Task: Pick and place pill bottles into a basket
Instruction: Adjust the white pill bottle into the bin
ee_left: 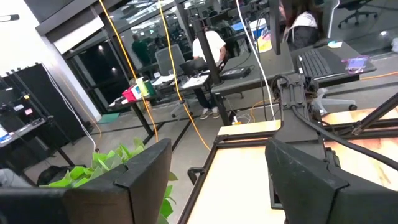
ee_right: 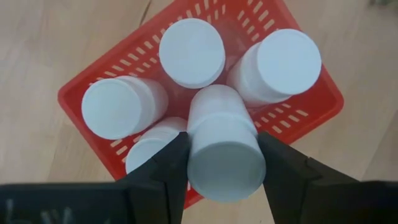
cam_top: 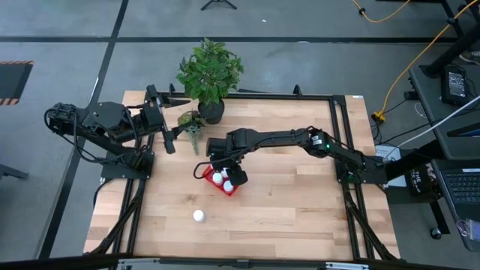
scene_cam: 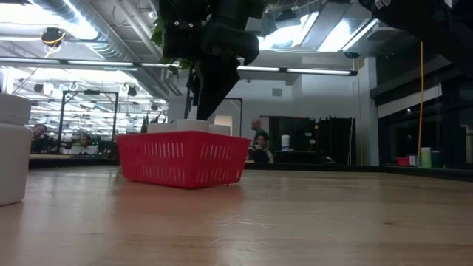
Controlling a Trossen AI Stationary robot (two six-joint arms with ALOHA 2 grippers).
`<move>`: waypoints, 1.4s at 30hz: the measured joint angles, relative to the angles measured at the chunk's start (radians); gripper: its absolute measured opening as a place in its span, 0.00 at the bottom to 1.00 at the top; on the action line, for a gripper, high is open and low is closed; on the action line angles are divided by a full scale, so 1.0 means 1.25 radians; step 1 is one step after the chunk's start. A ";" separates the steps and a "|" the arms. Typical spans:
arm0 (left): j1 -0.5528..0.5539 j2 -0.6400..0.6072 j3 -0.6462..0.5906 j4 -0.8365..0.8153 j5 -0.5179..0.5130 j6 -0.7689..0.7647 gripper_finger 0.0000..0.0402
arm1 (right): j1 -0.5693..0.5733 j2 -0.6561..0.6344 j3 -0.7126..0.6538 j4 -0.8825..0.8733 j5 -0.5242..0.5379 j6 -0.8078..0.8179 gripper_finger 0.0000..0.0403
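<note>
The red mesh basket [cam_top: 223,182] stands on the table near its middle and also shows in the right wrist view [ee_right: 311,106]. Several white pill bottles [ee_right: 191,51] stand upright in it. My right gripper [cam_top: 226,175] is right above the basket, pointing down, part open around one more bottle [ee_right: 224,155]. Another bottle [cam_top: 199,216] stands alone on the table nearer the front edge; the low view shows it large at the left [scene_cam: 11,148]. My left gripper [cam_top: 171,139] is open and empty by the plant at the far left. My right gripper has the bottle between its two fingers [ee_right: 168,165], on the two opposite sides of its upper body just below the cap [ee_right: 221,121]. The fingers come from above, pointing down. The bottle is upright, its lower part among the other bottles; its bottom is hidden.
A potted green plant [cam_top: 210,75] in a black pot stands at the table's far edge, with a smaller plant [cam_top: 191,124] beside it near my left gripper. Bare wood lies to the right of the basket and along the front.
</note>
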 joint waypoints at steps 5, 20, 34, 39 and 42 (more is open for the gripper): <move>0.000 0.000 0.000 0.000 0.000 0.002 0.64 | 0.000 0.000 0.000 0.003 0.000 0.000 0.40; 0.000 0.000 0.000 0.000 0.001 0.002 0.64 | -0.001 0.002 -0.062 0.001 0.000 0.000 0.40; 0.000 0.000 0.000 0.000 0.002 0.002 0.64 | -0.005 0.002 -0.062 0.018 0.001 0.002 0.47; 0.000 0.000 0.000 0.000 0.002 0.002 0.64 | -0.005 0.002 -0.062 0.023 0.007 0.003 0.52; 0.000 0.000 0.000 0.000 0.002 0.002 0.64 | -0.005 0.002 -0.062 0.023 0.009 0.003 0.53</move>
